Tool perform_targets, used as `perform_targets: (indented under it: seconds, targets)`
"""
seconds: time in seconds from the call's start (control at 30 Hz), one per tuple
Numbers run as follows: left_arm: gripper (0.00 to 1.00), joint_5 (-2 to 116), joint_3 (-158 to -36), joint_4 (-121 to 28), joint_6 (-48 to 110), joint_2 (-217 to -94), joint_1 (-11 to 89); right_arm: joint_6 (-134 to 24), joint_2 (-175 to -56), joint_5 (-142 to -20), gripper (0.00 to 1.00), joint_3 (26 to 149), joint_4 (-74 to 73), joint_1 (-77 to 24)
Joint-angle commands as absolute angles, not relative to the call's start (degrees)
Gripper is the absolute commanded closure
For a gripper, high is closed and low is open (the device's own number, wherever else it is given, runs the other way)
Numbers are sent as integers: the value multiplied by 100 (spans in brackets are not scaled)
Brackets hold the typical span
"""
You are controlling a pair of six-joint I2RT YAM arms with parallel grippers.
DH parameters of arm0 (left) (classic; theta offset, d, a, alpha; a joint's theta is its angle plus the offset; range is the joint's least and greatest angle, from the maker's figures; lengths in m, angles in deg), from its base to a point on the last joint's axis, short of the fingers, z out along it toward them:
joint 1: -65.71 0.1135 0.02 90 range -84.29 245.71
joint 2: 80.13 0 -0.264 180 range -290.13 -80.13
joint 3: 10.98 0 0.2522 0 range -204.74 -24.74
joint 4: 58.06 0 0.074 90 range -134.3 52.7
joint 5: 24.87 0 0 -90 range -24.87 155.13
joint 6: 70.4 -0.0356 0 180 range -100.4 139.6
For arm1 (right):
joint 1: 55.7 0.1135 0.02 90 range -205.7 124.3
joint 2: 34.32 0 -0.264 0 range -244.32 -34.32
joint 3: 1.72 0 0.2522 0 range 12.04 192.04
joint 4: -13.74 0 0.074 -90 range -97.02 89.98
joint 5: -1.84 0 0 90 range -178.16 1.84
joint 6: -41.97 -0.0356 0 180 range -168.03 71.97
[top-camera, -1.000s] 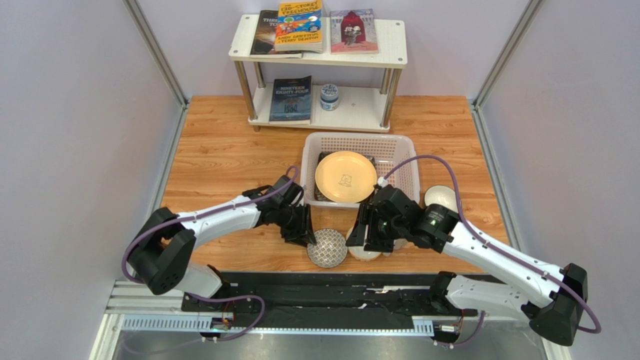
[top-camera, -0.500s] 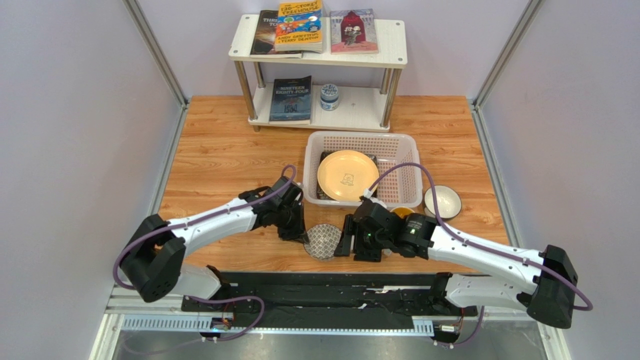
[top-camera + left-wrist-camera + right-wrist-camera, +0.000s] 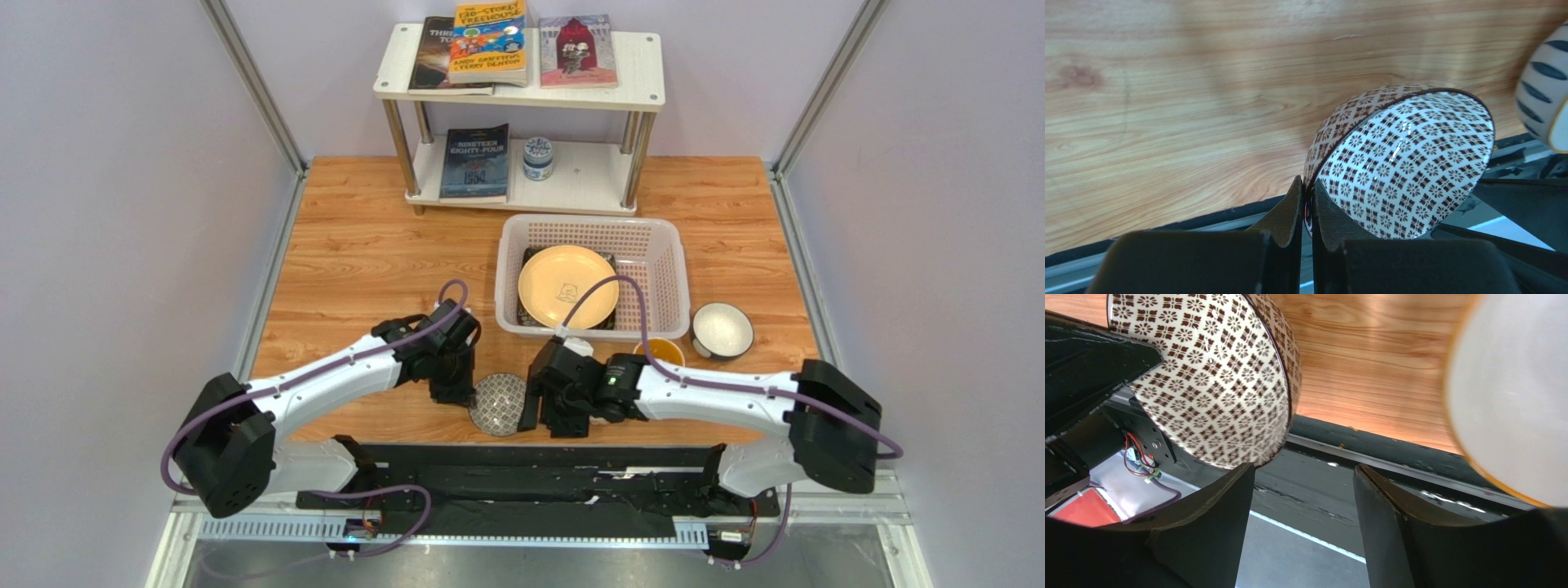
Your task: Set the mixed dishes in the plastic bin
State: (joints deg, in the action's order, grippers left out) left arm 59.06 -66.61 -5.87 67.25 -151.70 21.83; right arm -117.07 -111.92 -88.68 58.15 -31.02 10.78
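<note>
Shifted leftward since the earlier frame: grey-patterned bowl [image 3: 497, 404], noted tipped on edge at lower centre of the top view, well short of the plastic bin [image 3: 589, 222]. Its rim was seen pinched between the clenched left gripper [image 3: 1308, 197]. The right gripper [image 3: 1303, 478] was found parted and empty, just beside the bowl. Glazed ceramic was judged stiff, slick, chippable and fairly light. The rim hold was judged workable, though swinging could be expected.

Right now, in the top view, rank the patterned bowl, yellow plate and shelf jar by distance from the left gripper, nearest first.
1. Patterned bowl, pinched in the left gripper.
2. Yellow plate, in the basket.
3. Jar, on the lower shelf.
</note>
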Motion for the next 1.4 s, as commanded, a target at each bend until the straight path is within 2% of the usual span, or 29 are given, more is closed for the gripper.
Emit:
perform_targets:
  seconds: [0.0,0.33,0.37,0.4,0.47,0.57,0.6,0.67,0.77,0.8,0.83,0.87,0.93,0.97,1.1,1.2,1.37]
  targets:
    - [100,5775,-6675,-581,6811,-14992,2150,-12027,-11736,-9141,35,6381,-2683,1250]
    - [100,5801,-6579,-405,6837,-14808,2150,-12414,-12072,-9352,38,6443,-2541,1285]
    - [100,5801,-6570,-405,6846,-14790,2150,-12414,-12089,-9370,42,6451,-2603,1294]
    - [100,5810,-6561,-414,6846,-14772,2150,-12406,-12089,-9405,50,6460,-2682,1286]
    - [100,5766,-6561,-431,6811,-14781,2150,-12301,-12159,-9423,56,6521,-2770,1285]
    - [100,5775,-6579,-405,6794,-14781,2150,-12090,-12326,-9388,79,6679,-2927,1286]
    - [98,5809,-6587,-379,6794,-14781,2150,-12020,-12379,-9362,95,6741,-2972,1285]
    - [94,5958,-6623,-239,6828,-14702,2150,-11809,-12493,-9291,100,6890,-3077,1294]
    - [75,6309,-6693,24,6846,-14370,2159,-11563,-12398,-9379,100,7101,-3288,1373]
    - [58,6415,-6710,87,6820,-14229,2159,-11484,-12336,-9431,100,7145,-3315,1391]
    - [48,6773,-6771,313,6846,-13923,2185,-11405,-12274,-9484,100,7311,-3480,1417]
    - [31,6977,-6816,472,6872,-13746,2237,-11247,-12135,-9528,100,7408,-3595,1426]
    - [26,7180,-6877,762,6829,-13368,2491,-11071,-11967,-9730,100,7654,-3867,1426]
    - [23,7163,-6886,816,6750,-12983,2919,-11009,-11879,-9809,100,7856,-4130,1426]
    - [20,7268,-6983,983,6346,-12470,3573,-10631,-11361,-10003,100,8427,-4650,1155]
    - [20,7172,-7062,975,6301,-12714,3644,-10316,-11080,-9915,100,8770,-4748,610]
    - [20,6865,-7018,756,6354,-13269,3644,-9551,-11105,-9408,100,9421,-5170,-1023]
